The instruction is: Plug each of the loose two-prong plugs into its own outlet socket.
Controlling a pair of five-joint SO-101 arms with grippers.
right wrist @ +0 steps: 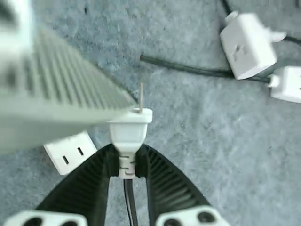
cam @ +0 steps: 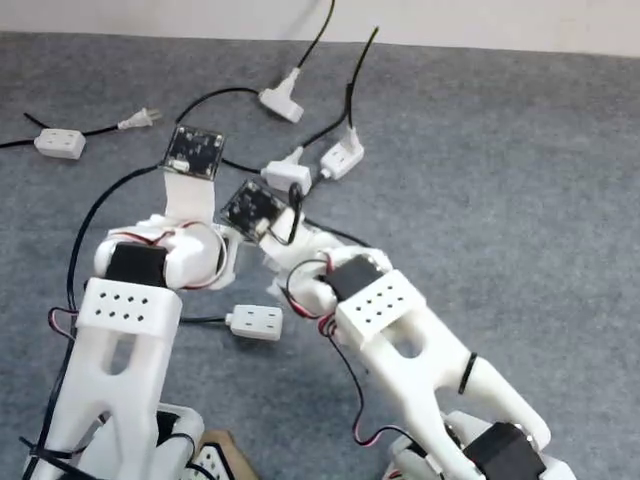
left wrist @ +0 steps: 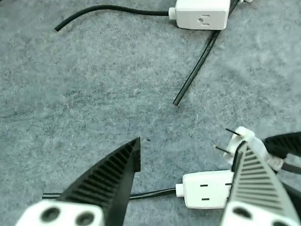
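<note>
My right gripper (right wrist: 127, 153) is shut on a white two-prong plug (right wrist: 128, 129), held by its body with the prongs pointing away from the wrist. Just beside it on the grey carpet lies a white outlet socket (right wrist: 70, 151). That plug (left wrist: 237, 141) and socket (left wrist: 207, 189) also appear in the left wrist view, with the socket lying between the spread fingers of my left gripper (left wrist: 190, 143), which is open and holds nothing. Another loose plug (cam: 140, 120) lies at the far left and one more plug (cam: 282, 103) at the back.
More white sockets lie around: one (cam: 60, 143) at the far left and two (cam: 343, 158) (cam: 286, 175) just beyond the grippers. Black cables (cam: 340, 75) cross the carpet, and one cut cable end (left wrist: 176, 101) lies ahead of the left gripper.
</note>
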